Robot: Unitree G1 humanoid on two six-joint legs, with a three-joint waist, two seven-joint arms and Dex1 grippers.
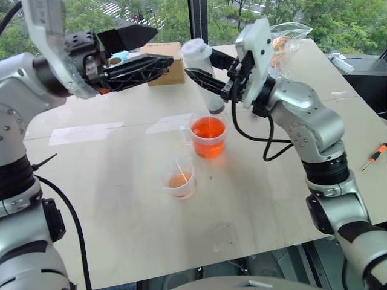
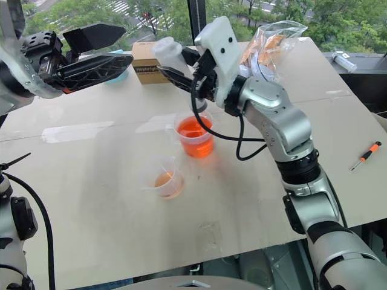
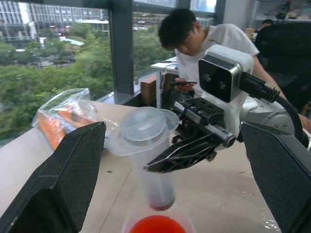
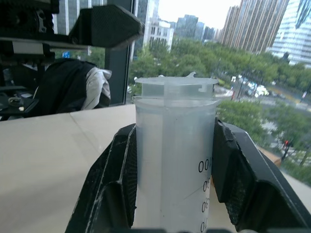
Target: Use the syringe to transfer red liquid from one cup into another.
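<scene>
Workbench with two raised arms. The right gripper [image 1: 208, 75] pinches the barrel of the syringe [image 1: 202, 72], one black finger on each side, as the right wrist view shows plainly. The syringe is held tilted above the table [image 1: 121, 205], flanged top up and away from the robot, its dark tip pointing down towards the wide handled cup [image 1: 208, 136]. The tip hangs just above that cup's rim; whether it touches the red liquid [image 1: 208, 130] cannot be told. This cup, strongly orange-red, stands near the middle of the table. The narrow cup [image 1: 179, 177] stands near it, closer to the robot and slightly to its left, apart from it, with a shallow pale orange layer at its bottom.

The left gripper [image 1: 136, 51] hovers beside the syringe with its two fingers spread wide, holding nothing, pointing towards the flanged top.

Behind the grippers a cardboard box [image 1: 164, 63] rests on the table's far side, and a clear plastic bag [image 2: 269, 45] with orange contents lies to its right. An orange-handled screwdriver [image 1: 373, 157] lies on the table near its right edge. A person [image 3: 204, 43] stands beyond the table, looking down at a phone.
</scene>
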